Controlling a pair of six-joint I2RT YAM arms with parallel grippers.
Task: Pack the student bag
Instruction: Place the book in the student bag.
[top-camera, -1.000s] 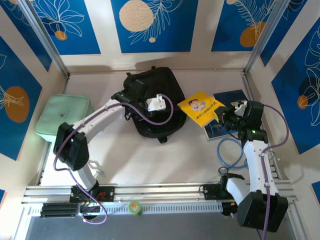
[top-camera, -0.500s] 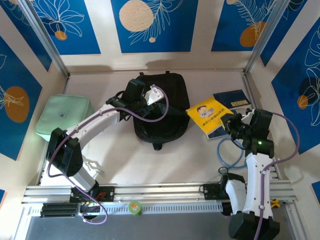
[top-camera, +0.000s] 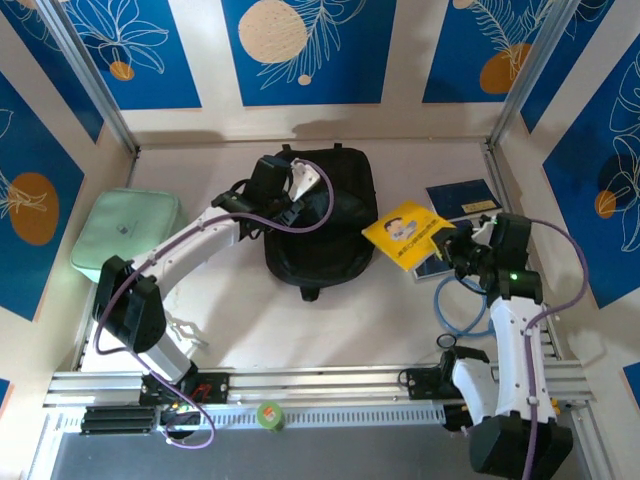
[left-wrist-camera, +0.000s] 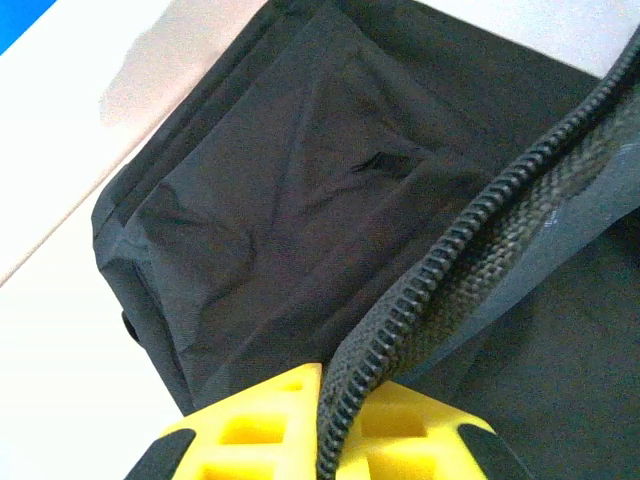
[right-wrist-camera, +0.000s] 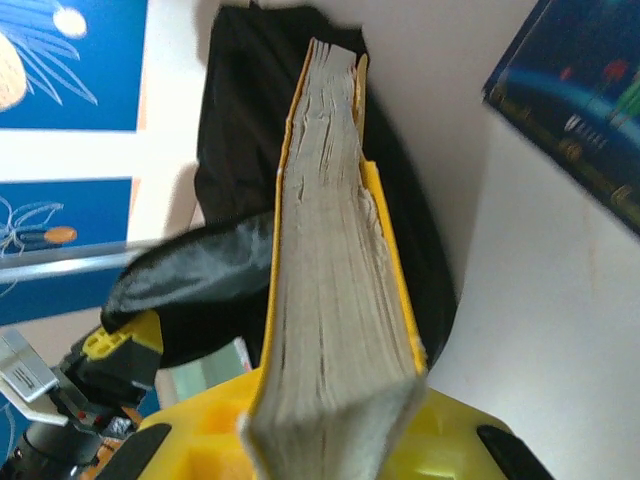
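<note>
The student bag (top-camera: 320, 225) is a black backpack lying at the middle of the table. My left gripper (top-camera: 312, 192) is over its top and shut on the bag's zipper edge (left-wrist-camera: 470, 235), which runs between the yellow fingers (left-wrist-camera: 260, 425) and is lifted off the fabric (left-wrist-camera: 290, 200). To the right, my right gripper (top-camera: 452, 246) is shut on a yellow book (top-camera: 405, 227), held tilted with its far corner next to the bag's right side. In the right wrist view the book's page edge (right-wrist-camera: 335, 270) points at the bag's raised flap (right-wrist-camera: 200, 265).
A mint-green bag (top-camera: 125, 235) lies at the left. A dark blue book (top-camera: 462, 194) lies at the right, a second blue book (top-camera: 436, 265) partly under the right gripper. A blue cable loop (top-camera: 462, 305) lies near the right arm. A green tape roll (top-camera: 269, 413) sits on the front rail.
The left gripper has moved back and slightly left, dragging the bag with it. The right gripper first drew the yellow book right, then carried it left up to the bag's side.
</note>
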